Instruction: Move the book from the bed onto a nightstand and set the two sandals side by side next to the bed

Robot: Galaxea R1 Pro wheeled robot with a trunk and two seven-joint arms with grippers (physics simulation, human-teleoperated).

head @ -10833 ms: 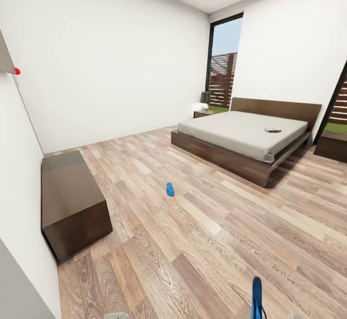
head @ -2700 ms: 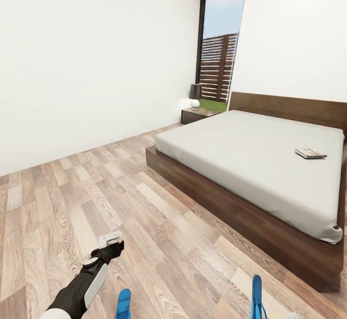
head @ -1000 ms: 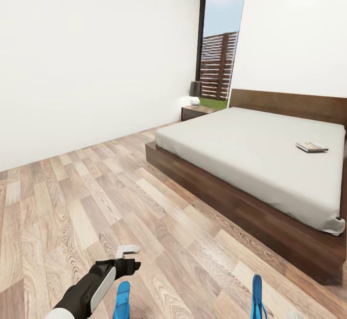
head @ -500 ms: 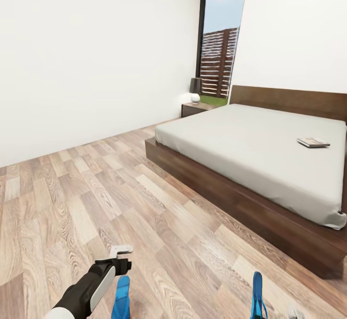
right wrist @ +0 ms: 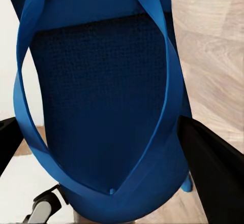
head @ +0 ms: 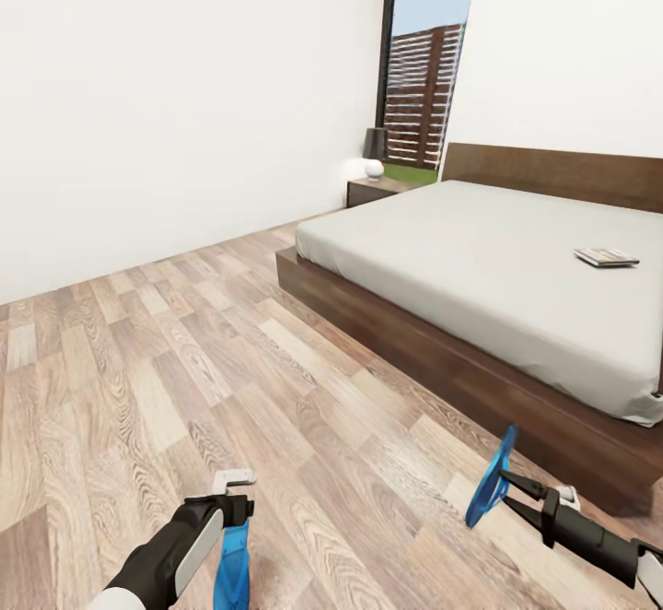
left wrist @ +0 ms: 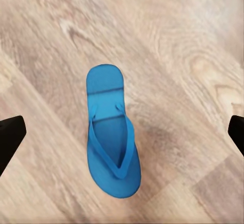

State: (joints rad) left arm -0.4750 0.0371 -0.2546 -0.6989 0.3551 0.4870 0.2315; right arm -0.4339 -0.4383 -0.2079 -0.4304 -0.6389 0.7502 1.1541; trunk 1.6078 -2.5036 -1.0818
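Note:
One blue sandal lies flat on the wood floor at the bottom left of the head view. My left gripper hovers just above it, open, one black finger on either side of it. The second blue sandal is held off the floor on edge, with my right gripper shut on it, near the bed's front corner. The bed has a pale mattress and dark frame. The book lies on its far right side. A nightstand stands beyond the bed's left side.
A dark lamp and a white globe sit on the nightstand. A tall window onto a slatted fence is behind it. Open wood floor stretches left of the bed to the white wall.
My right arm has swung up and forward into view, carrying its sandal toward the bed's front corner. The left gripper stays over the floor sandal. The camera has tilted slightly.

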